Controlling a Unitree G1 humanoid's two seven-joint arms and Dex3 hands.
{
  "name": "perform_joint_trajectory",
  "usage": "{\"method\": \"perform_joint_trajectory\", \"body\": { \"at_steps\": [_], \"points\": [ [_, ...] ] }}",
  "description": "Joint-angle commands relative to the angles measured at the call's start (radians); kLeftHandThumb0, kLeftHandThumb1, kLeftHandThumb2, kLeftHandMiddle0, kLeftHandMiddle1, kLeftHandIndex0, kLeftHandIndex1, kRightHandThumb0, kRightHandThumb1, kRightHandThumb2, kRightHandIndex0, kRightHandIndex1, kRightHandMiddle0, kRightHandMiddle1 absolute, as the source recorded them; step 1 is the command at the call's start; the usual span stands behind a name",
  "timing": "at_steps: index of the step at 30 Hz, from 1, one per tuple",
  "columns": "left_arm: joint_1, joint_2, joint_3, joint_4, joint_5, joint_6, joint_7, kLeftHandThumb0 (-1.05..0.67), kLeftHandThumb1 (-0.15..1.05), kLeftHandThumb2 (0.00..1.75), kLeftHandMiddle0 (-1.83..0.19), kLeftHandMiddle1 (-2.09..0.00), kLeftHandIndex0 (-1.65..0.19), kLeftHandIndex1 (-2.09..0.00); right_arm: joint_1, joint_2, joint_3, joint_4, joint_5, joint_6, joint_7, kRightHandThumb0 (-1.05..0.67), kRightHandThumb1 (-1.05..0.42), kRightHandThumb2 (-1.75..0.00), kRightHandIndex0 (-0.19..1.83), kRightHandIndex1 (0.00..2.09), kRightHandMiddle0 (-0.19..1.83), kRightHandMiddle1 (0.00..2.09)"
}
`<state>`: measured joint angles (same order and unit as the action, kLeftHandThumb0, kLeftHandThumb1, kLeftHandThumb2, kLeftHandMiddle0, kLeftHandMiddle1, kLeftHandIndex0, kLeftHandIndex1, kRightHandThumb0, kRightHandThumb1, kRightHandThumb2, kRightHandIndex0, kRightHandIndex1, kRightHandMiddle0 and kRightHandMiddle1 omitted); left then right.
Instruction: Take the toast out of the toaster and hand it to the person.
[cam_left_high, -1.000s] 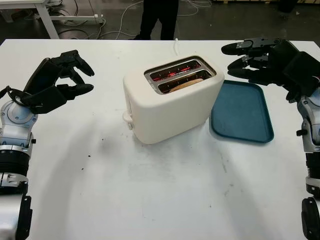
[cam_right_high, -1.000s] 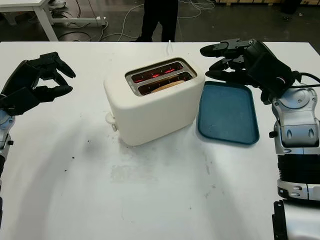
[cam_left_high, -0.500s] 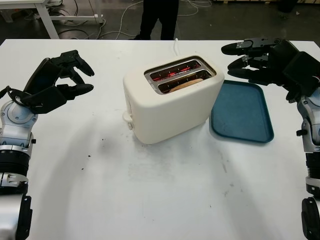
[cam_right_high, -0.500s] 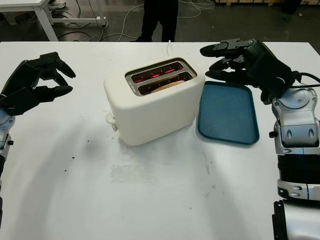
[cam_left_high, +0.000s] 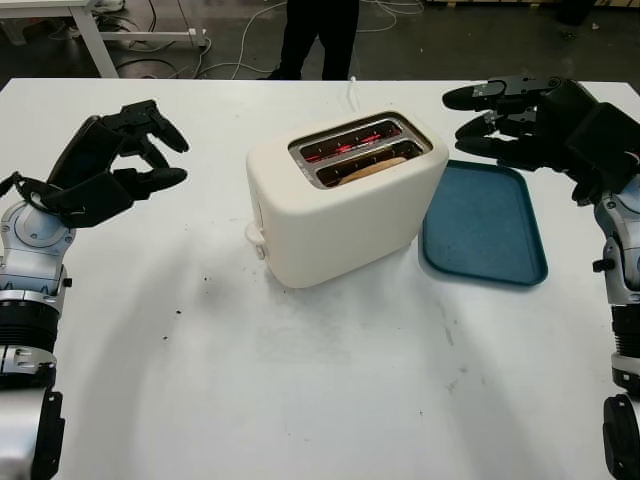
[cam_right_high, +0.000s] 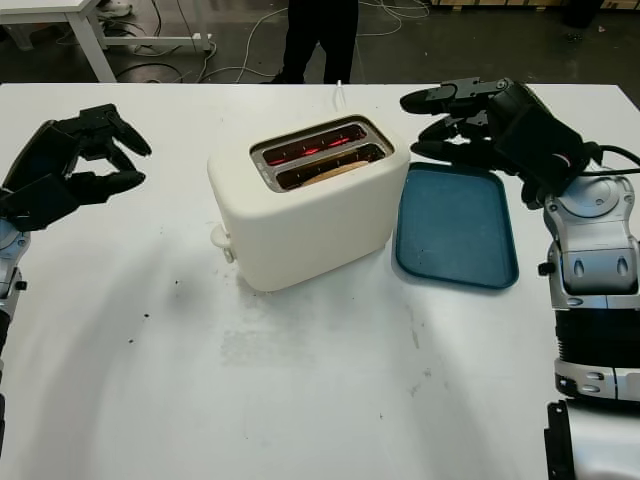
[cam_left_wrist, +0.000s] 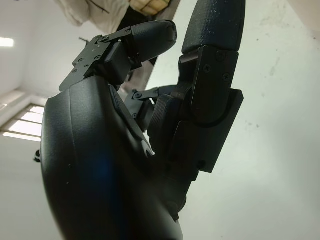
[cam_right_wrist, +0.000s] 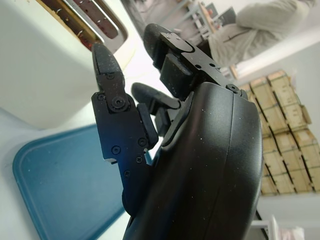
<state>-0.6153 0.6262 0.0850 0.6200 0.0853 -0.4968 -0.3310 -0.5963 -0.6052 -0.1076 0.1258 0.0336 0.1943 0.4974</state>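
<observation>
Nothing has shifted much since the earlier frames: your right hand (cam_left_high: 500, 120) has not moved and hangs above the far end of the tray, while your left hand (cam_left_high: 115, 165) sits where it was.

Your right hand is empty and open, its fingers (cam_right_wrist: 117, 130) pointing toward the toaster (cam_left_high: 345, 195) without touching it. Just below and beside it lies the blue tray (cam_left_high: 485, 225), flat on the white table (cam_left_high: 330, 390), right next to the toaster's side.

Your left hand is also empty and open, raised over the table well apart from the toaster on the other side.

You'll find the toast (cam_left_high: 372, 168) down in the toaster's nearer slot, its pale brown top edge just showing; the elements in both slots glow red. The toaster is cream-coloured and stands at an angle in the middle of the table, with its lever (cam_left_high: 255, 238) on the end facing your left arm.

Beyond the table's far edge, a person's dark-clothed legs (cam_left_high: 318, 35) stand on the floor.
</observation>
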Motion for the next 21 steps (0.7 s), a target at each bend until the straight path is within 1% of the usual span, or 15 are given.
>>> {"method": "perform_joint_trajectory", "body": {
  "at_steps": [1, 10, 15, 21],
  "points": [
    [-0.002, 0.002, 0.004, -0.008, -0.004, 0.005, 0.002, -1.05, 0.92, 0.25, -0.63, -1.36, -0.45, -1.35, -0.008, 0.007, -0.005, -0.015, 0.012, 0.011, -0.007, -0.35, -0.85, 0.0, 0.4, 0.98, 0.76, 0.07],
    [-0.003, -0.001, 0.005, -0.002, -0.008, -0.003, -0.001, -1.05, 0.92, 0.24, -0.62, -1.35, -0.45, -1.35, -0.007, 0.004, -0.003, -0.011, 0.007, -0.001, -0.005, -0.36, -0.85, 0.0, 0.4, 0.98, 0.76, 0.08],
    [0.003, 0.001, 0.004, -0.022, 0.0, 0.021, 0.008, -1.05, 0.92, 0.24, -0.63, -1.36, -0.46, -1.36, -0.007, 0.005, -0.003, -0.011, 0.007, -0.008, -0.006, -0.35, -0.85, 0.0, 0.4, 0.98, 0.76, 0.08],
    [0.002, 0.002, 0.004, -0.016, -0.003, 0.013, 0.004, -1.05, 0.92, 0.24, -0.63, -1.36, -0.46, -1.35, -0.007, 0.005, -0.003, -0.014, 0.008, 0.0, -0.006, -0.36, -0.85, 0.0, 0.4, 0.98, 0.76, 0.08]
  ]
}}
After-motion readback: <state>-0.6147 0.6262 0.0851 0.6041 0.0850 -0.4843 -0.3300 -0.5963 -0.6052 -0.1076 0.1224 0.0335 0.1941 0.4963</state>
